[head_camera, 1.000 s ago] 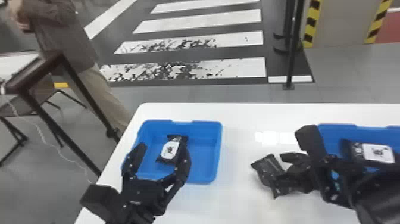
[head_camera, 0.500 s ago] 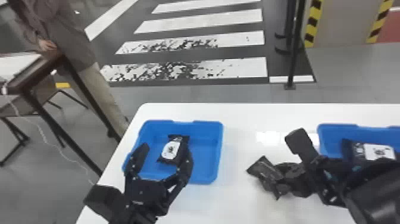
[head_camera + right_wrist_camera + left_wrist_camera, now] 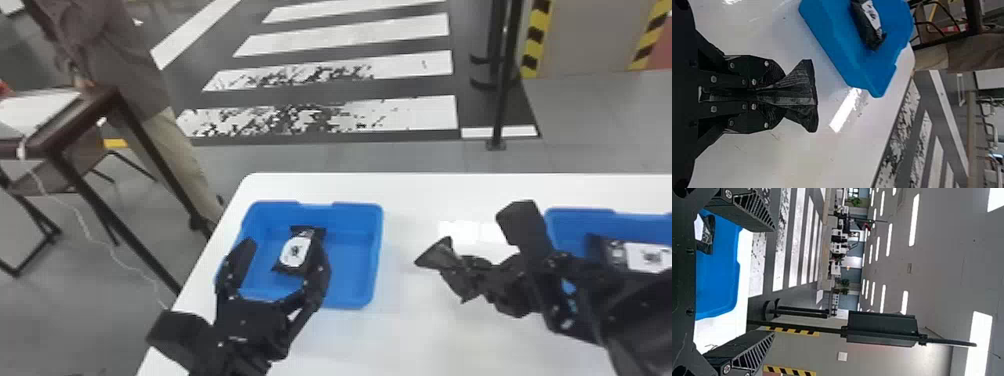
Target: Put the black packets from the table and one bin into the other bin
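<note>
My right gripper point(image 3: 480, 272) is between the two bins in the head view, shut on a black packet point(image 3: 440, 260) whose free end fans out past the fingers. In the right wrist view the gripper point(image 3: 760, 94) pinches one end of that packet point(image 3: 803, 96). My left gripper point(image 3: 280, 265) stands open at the near side of the left blue bin point(image 3: 355, 295); the left wrist view shows this gripper point(image 3: 772, 280) with nothing between its fingers. One packet point(image 3: 300, 250) lies in the left bin, another point(image 3: 630, 255) in the right blue bin point(image 3: 580, 220), partly behind the right arm.
Both bins rest on the white table point(image 3: 430, 340), whose left edge runs just outside the left bin. A dark side table point(image 3: 85, 120) stands off to the left, and a black post point(image 3: 502, 100) rises beyond the far edge.
The right gripper has closed on the packet and shifted left with it, its free end now spread differently. The left gripper stays almost in place.
</note>
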Controlling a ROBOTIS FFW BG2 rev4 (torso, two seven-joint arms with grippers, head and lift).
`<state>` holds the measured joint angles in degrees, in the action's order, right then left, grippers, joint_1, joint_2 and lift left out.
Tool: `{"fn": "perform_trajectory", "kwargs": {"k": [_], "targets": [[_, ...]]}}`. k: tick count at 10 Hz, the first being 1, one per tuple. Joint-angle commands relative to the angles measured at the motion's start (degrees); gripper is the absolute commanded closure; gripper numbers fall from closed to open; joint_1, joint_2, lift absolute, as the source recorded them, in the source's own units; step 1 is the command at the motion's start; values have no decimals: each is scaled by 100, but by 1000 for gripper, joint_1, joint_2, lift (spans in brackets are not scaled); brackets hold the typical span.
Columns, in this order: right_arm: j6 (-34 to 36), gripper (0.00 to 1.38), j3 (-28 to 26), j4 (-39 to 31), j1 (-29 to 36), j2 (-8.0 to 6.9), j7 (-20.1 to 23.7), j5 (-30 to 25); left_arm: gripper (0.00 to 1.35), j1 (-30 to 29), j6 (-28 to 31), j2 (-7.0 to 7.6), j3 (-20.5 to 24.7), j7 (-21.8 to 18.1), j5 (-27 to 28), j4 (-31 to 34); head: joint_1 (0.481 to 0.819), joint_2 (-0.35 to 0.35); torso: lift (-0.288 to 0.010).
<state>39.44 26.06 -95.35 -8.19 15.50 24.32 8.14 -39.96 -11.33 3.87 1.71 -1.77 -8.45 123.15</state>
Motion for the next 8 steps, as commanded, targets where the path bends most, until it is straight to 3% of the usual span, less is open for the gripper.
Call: {"fn": "perform_trajectory", "kwargs": {"k": [1, 3, 5, 7, 8], "targets": [[-302, 1222, -881, -878, 621, -56, -209, -231, 101, -12, -6, 0, 0, 1, 0, 11, 695, 270, -110], [-245, 1222, -2252, -1384, 1226, -188, -384, -654, 94, 2, -161, -9, 11, 1, 11, -60, 695, 201, -110], [-161, 1138, -2858, -1117, 1296, -215, -446, -848, 94, 16, -330, -35, 34, 1, 0, -186, 695, 47, -110], [-316, 361, -2949, -1103, 1409, -232, -437, -803, 93, 30, -302, -35, 11, -7, -12, -186, 695, -18, -110], [-808, 88, -3040, -1412, 1775, -267, -437, -631, 93, 45, -259, -35, 11, -7, -23, -172, 695, -33, -110]]}}
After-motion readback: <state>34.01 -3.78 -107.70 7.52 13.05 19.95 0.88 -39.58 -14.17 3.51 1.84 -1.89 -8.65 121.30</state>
